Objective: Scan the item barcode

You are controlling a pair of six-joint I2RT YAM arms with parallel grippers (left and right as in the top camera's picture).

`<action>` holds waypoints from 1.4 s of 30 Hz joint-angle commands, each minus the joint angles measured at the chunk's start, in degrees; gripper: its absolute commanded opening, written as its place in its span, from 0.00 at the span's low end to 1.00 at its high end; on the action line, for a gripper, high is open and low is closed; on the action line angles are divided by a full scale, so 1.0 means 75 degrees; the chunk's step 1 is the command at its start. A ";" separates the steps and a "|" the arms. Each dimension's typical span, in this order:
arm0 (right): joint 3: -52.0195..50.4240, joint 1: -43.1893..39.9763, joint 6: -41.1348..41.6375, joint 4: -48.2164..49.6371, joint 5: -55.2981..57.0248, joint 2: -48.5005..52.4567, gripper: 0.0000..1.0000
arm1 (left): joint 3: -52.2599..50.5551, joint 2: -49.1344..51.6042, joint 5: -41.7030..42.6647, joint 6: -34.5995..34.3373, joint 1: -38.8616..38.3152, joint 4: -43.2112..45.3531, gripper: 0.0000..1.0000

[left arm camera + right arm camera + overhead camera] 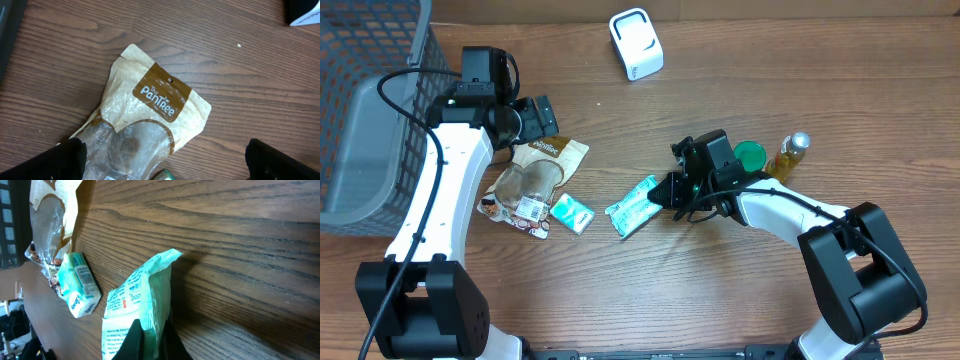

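A pale green printed packet lies mid-table, its right end pinched in my right gripper. In the right wrist view the packet rises between the two dark fingers, which are shut on its edge. A brown and clear "The Pantree" pouch lies on the left. My left gripper hovers at the pouch's far end. In the left wrist view the pouch fills the middle, with the gripper wide open and holding nothing. A white scanner stands at the back.
A small green wrapped pack lies beside the pouch's lower end, also visible as the pack. A grey mesh basket fills the far left. A green-lidded jar and a small amber bottle stand behind the right arm.
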 commanded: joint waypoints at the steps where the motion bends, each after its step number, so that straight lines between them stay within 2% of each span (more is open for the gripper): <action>1: -0.0029 0.0012 -0.0178 0.0029 0.0082 0.0023 0.04 | -0.0073 0.0085 -0.0026 0.0029 0.0023 -0.0017 1.00; 42: -0.0029 0.0012 -0.0172 -0.0122 0.0402 0.0023 0.04 | -0.0073 0.0085 -0.0026 0.0029 0.0023 -0.0017 0.99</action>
